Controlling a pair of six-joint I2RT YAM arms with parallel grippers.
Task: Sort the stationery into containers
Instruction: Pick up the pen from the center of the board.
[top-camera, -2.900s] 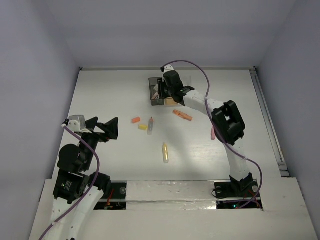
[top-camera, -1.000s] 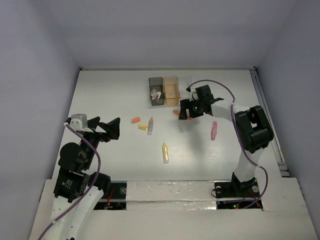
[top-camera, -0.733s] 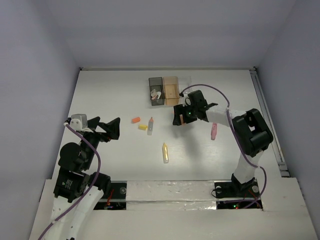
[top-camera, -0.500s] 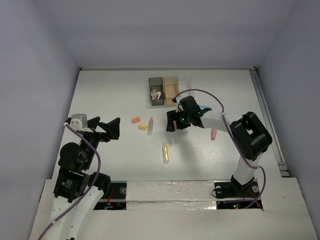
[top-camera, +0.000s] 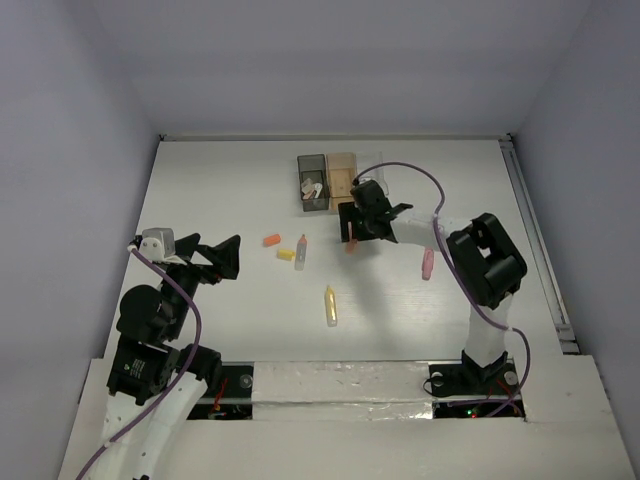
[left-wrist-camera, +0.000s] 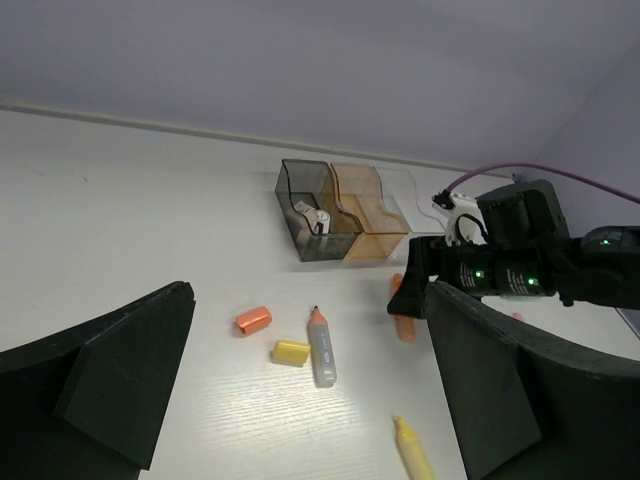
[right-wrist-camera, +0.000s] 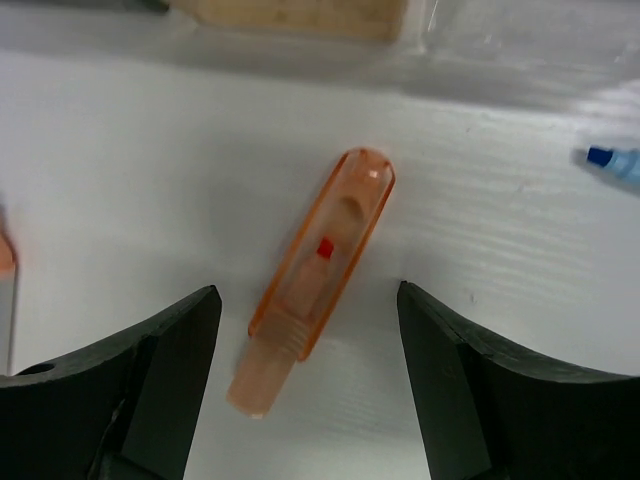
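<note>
1. Stationery lies scattered on the white worktop (top-camera: 200, 180): an orange marker (right-wrist-camera: 318, 272), a yellow marker (top-camera: 330, 305), a pink marker (top-camera: 428, 263), a grey-bodied marker with an orange tip (top-camera: 301, 250), an orange eraser (top-camera: 271, 240) and a yellow eraser (top-camera: 286, 254).
2. The orange marker lies flat just in front of the bins, with its rounded end toward them.
3. The right jaws are spread apart, one on each side of the orange marker. Bare worktop shows on both sides, so they grip nothing.
4. A blue marker tip (right-wrist-camera: 610, 160) shows at the edge of the right wrist view.
5. Three joined bins stand in a row near the far middle: dark grey bin (top-camera: 312, 182), orange bin (top-camera: 341, 180) and clear bin (left-wrist-camera: 410, 200). The grey one holds some pale pieces too small to identify.
6. The left jaws are spread fully and hold nothing. They are above the near left of the worktop, well apart from every item.
</note>
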